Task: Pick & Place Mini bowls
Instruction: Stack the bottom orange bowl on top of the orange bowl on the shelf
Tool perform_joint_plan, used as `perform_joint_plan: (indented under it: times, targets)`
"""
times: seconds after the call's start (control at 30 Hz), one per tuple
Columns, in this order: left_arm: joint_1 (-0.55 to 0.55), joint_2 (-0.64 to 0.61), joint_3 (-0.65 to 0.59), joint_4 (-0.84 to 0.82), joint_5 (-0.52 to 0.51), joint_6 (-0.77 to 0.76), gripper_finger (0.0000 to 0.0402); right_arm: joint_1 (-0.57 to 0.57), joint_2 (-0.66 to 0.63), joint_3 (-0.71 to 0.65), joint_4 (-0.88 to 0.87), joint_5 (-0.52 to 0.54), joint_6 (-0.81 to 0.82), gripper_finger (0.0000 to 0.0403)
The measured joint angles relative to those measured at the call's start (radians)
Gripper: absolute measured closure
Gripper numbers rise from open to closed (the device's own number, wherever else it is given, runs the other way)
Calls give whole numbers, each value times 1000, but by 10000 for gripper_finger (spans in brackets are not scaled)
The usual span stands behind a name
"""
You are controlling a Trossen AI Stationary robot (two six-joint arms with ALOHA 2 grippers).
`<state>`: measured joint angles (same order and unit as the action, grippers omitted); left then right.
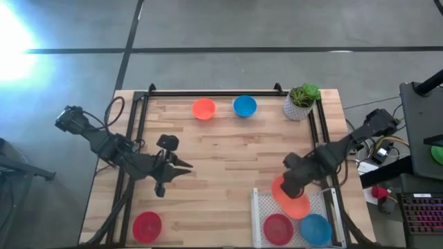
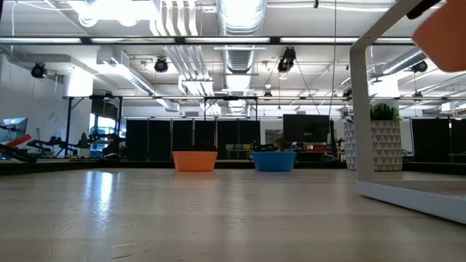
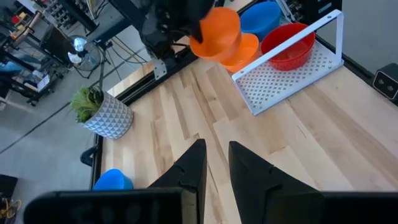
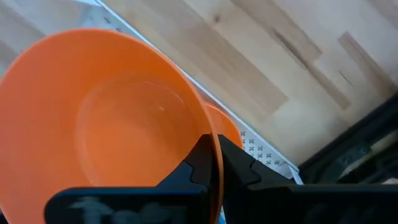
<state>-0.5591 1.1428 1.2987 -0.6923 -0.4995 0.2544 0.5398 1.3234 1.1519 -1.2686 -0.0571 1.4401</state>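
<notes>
The right gripper [image 4: 216,160] is clenched on the rim of an orange mini bowl [image 4: 112,124], one finger inside the wall and one outside. The bowl hangs tilted from the gripper above the white perforated tray [image 1: 261,207] at the near right of the surface [image 1: 228,152]. In the left wrist view the held bowl [image 3: 219,34] sits clear above a second orange bowl [image 3: 244,53] lying in the tray. That tray also holds a red bowl [image 1: 277,227] and a blue bowl [image 1: 315,228] side by side.

The held bowl is plain, smooth, round plastic, empty inside.

Elsewhere on the surface: an orange bowl [image 1: 203,108] and a blue bowl [image 1: 244,106] near each other at the far edge, a lone red bowl [image 1: 147,225] at the near left corner, and a white pot with a green plant [image 1: 300,102] at the far right corner.

The left gripper [image 1: 181,164] hangs over the left middle of the surface, grasping nothing, fingers slightly parted.
</notes>
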Motion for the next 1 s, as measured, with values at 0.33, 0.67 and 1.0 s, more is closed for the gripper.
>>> perform_joint_plan:
  times: [0.33,0.67,1.0]
  targets:
    - [1,-43,0,0,0,8,337,83,128,0,-21,-118,27,394]
    - [0,-81,0,0,0,34,337,99,212,-1,-48,-85,-5,394]
    - [0,-106,0,2,3,21,337,104,232,-2,-53,-100,-3,394]
